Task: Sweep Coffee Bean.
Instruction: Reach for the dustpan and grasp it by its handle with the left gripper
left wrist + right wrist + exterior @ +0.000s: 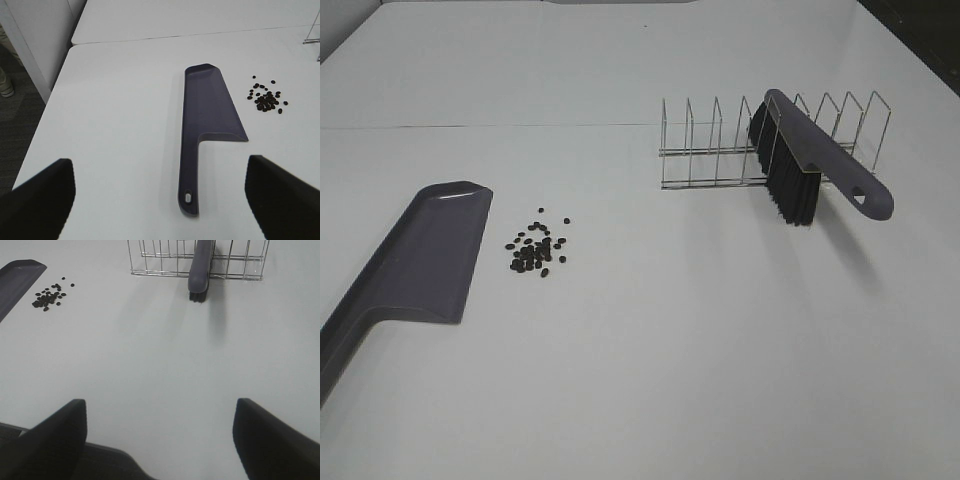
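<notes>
The coffee beans point(537, 248) lie in a small loose pile on the white table, just right of the grey-purple dustpan point(420, 260), which lies flat. The brush point(810, 160), with a purple handle and black bristles, rests slanted in the wire rack point(720, 150). No gripper shows in the exterior view. In the left wrist view my left gripper point(159, 165) is open and empty above the dustpan point(207, 110) handle end, with the beans point(266, 100) beyond. In the right wrist view my right gripper point(159, 405) is open and empty, well short of the brush point(200, 270) and the beans point(48, 296).
The rack point(165, 260) has several upright wire dividers. A seam point(480, 126) crosses the table behind the beans. The table's edge and the floor point(20, 100) show in the left wrist view. The dustpan tip point(20, 272) also shows in the right wrist view.
</notes>
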Available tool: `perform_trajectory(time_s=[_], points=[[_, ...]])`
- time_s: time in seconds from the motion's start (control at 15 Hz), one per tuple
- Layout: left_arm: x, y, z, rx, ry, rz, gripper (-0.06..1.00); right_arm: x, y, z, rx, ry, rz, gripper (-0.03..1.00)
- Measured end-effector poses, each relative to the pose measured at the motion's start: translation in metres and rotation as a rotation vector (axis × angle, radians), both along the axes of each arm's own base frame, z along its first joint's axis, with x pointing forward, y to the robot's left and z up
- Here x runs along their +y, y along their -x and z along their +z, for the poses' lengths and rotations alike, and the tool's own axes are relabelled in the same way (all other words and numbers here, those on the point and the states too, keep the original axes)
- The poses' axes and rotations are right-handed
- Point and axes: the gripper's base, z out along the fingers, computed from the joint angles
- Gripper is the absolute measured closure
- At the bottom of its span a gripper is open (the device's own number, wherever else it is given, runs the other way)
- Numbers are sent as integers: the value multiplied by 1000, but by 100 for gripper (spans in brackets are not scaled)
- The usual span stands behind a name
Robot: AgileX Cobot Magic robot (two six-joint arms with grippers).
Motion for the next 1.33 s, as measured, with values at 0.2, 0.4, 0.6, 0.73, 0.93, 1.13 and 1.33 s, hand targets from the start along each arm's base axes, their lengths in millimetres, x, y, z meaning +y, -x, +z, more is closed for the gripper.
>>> perform_trajectory(time_s=[0.2,0.4,0.6,0.73,0.93,1.13,1.33], points=[[0,-1,0,4,0,0,10,0,0,0,0,0,0,22],[0,-24,-1,152,-1,0,10,0,0,0,0,0,0,22],[0,-42,-3,266,-1,0,10,0,0,0,0,0,0,22],[0,-58,-8,372,8,8,10,0,0,0,0,0,0,22],[0,-81,-17,525,26,27,10,0,0,0,0,0,0,22],[-1,-112,-30,698,32,35,10,0,0,0,0,0,0,22],[-4,-145,-35,675,111,55,10,0,0,0,0,0,0,22]])
